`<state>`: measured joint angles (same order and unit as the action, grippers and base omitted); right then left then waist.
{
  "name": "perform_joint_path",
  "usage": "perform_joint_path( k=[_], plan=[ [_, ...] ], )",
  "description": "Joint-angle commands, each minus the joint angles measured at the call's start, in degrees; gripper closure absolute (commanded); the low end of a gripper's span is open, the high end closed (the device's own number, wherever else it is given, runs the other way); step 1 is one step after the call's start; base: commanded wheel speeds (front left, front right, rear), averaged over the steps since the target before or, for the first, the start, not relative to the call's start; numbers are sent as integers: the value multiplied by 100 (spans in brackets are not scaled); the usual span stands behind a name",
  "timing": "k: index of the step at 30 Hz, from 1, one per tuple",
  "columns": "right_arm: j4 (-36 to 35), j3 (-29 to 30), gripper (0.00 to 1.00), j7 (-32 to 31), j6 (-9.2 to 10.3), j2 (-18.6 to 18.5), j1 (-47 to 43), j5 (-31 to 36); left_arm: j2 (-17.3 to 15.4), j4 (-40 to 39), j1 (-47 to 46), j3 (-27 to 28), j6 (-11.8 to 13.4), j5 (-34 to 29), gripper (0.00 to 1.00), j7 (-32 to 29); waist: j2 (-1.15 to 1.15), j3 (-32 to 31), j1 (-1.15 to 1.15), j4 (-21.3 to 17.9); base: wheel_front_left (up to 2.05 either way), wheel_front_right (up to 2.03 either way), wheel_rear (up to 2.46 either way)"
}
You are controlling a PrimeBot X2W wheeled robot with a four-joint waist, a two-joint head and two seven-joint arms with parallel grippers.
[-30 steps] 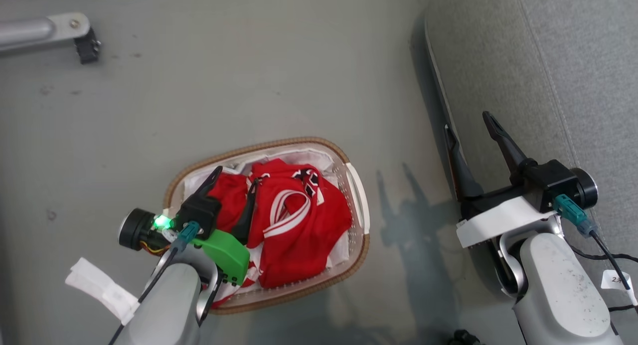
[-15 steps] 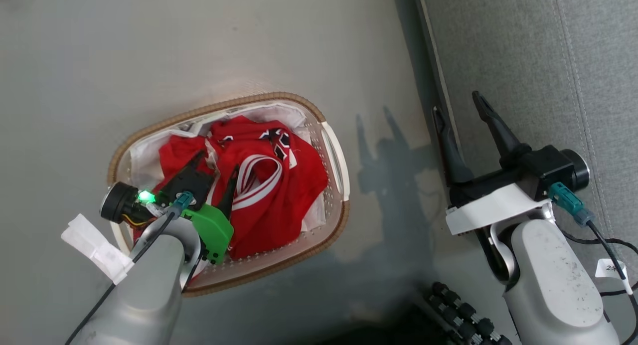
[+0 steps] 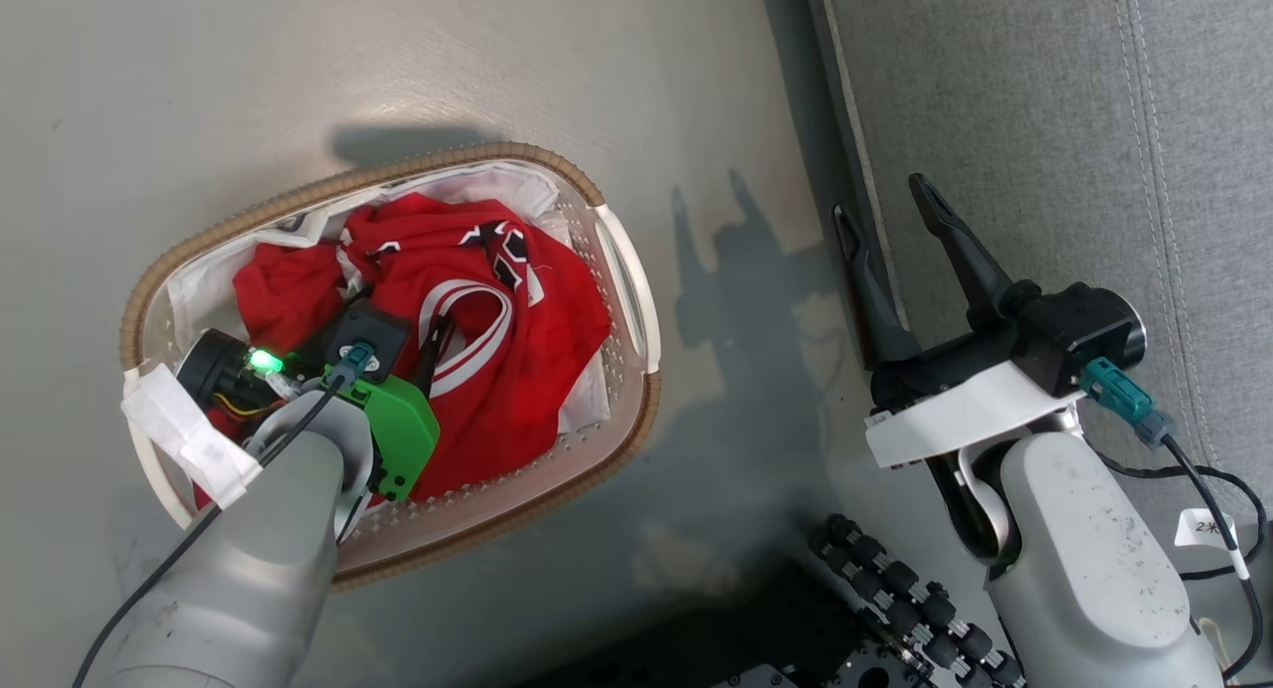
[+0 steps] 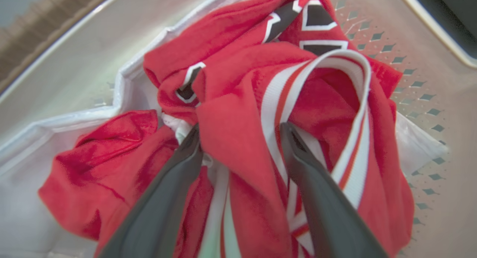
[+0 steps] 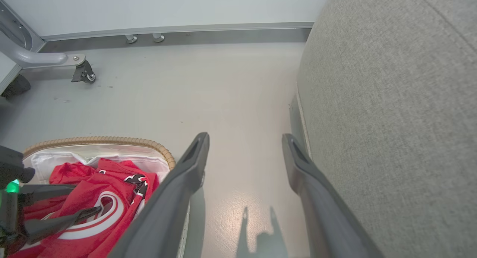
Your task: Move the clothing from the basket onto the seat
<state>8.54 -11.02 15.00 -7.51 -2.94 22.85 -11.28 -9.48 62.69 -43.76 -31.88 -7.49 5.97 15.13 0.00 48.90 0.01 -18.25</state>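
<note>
The white basket (image 3: 348,181) with a brown woven rim stands on the floor, left of the grey seat (image 3: 1044,121). Red clothing (image 3: 497,320) fills it, the striped jersey on top. My left gripper (image 3: 393,305) is down inside the basket, open, its fingers just over the pile. In the left wrist view a fold of the jersey (image 4: 238,112) shows between the spread fingers of the left gripper (image 4: 240,133). My right gripper (image 3: 881,201) hangs open and empty at the seat's front edge. The right wrist view shows the right gripper (image 5: 246,138) above bare floor, beside the seat (image 5: 391,101) and the basket (image 5: 100,139).
My wheeled base with black rollers (image 3: 895,589) sits at the bottom right of the basket. A metal frame on a castor (image 5: 84,71) stands far across the floor near the wall's baseboard (image 5: 179,28). A tagged cable (image 3: 1203,529) trails behind my right wrist.
The head camera has shifted, so the whole picture slid. My left gripper has come down towards the clothing, still open. The right gripper has dropped and turned a little.
</note>
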Motion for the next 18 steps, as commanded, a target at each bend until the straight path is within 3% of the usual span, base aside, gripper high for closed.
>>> perform_joint_path(
  k=[1, 10, 11, 13, 14, 18],
  plan=[
    [-20, -8, 0, 26, 4, -3, -6, -39, -15, 74, -136, -24, 3, -32, 0, 3, 0, 82, -1, -61, 0, 0, 0],
    [-15, -130, 0, 26, 4, -7, 71, -21, 65, 681, -434, -245, 3, 111, 0, -1, 0, 199, -1, -137, 0, 0, 0],
    [-21, -143, 0, 26, 4, -8, 98, -27, 57, 718, -454, -235, 3, 157, 6, -1, 0, 196, -1, -140, 0, 0, 0],
    [-34, -164, 0, 26, 4, -3, 133, -43, 81, 694, -456, -280, 3, 206, 96, 0, 0, 183, -1, -142, 0, 0, 0],
    [-28, -165, 0, 26, 4, -6, 132, -48, 91, 645, -442, -283, 3, 251, 100, 0, 0, 163, -1, -132, 0, 0, 0],
    [30, -170, 0, 26, 4, -6, 148, -76, 95, 495, -248, -392, 3, 322, 100, 1, 0, 5, -1, -93, 0, 0, 0]
  ],
)
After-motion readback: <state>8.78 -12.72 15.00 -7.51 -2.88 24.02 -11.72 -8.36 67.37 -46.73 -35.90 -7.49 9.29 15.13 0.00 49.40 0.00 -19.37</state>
